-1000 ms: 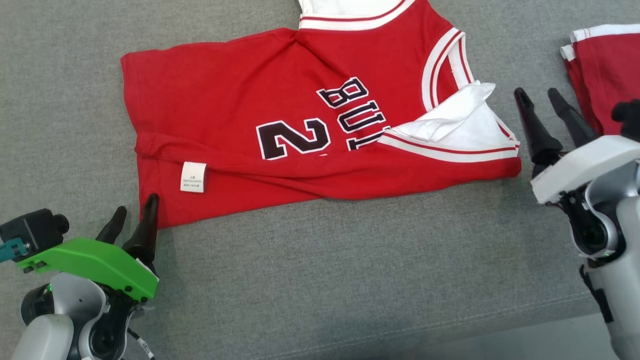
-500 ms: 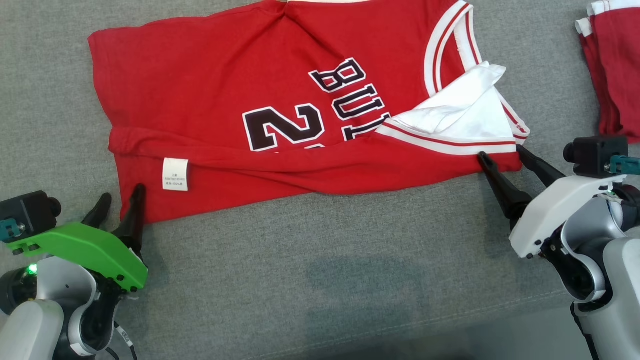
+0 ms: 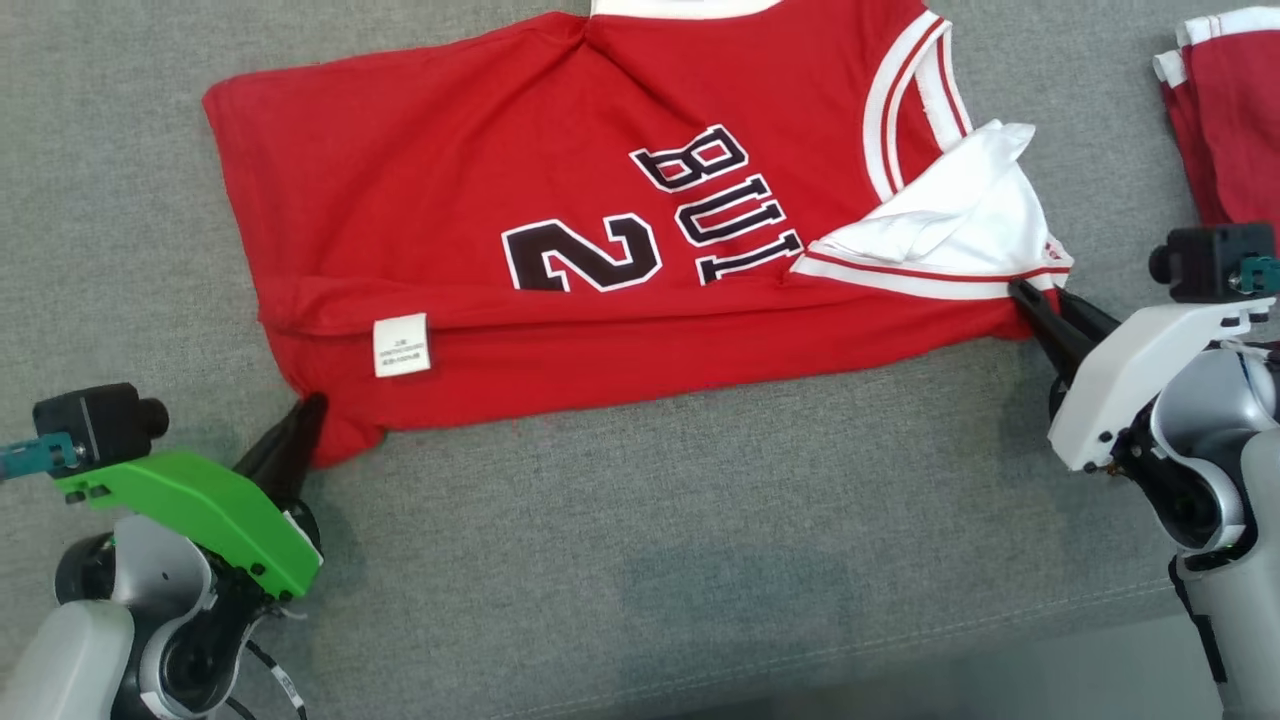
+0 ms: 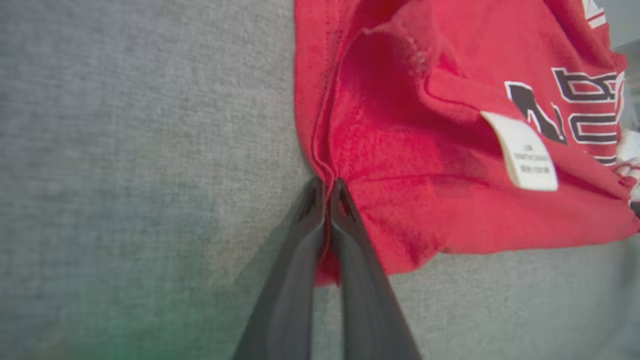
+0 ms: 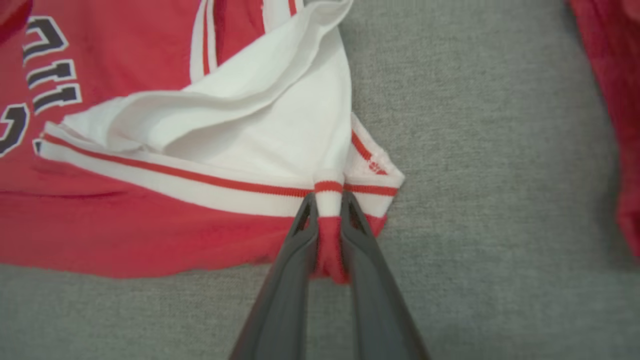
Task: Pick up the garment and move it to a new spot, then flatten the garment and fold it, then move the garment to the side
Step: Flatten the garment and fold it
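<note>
Jersey (image 3: 560, 170) lies on the cushion (image 3: 640, 520), long axis running from its label (image 3: 401, 345) to the armhole corner, pinched in my right gripper (image 5: 330, 197). My left gripper (image 4: 325, 182) pinches the hem corner beside the label.

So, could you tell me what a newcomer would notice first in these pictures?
A red jersey with black lettering lies spread across the grey cushion. The left gripper pinches a hem corner, and the right gripper pinches the white-striped armhole edge. More red clothing sits at the far right.
</note>
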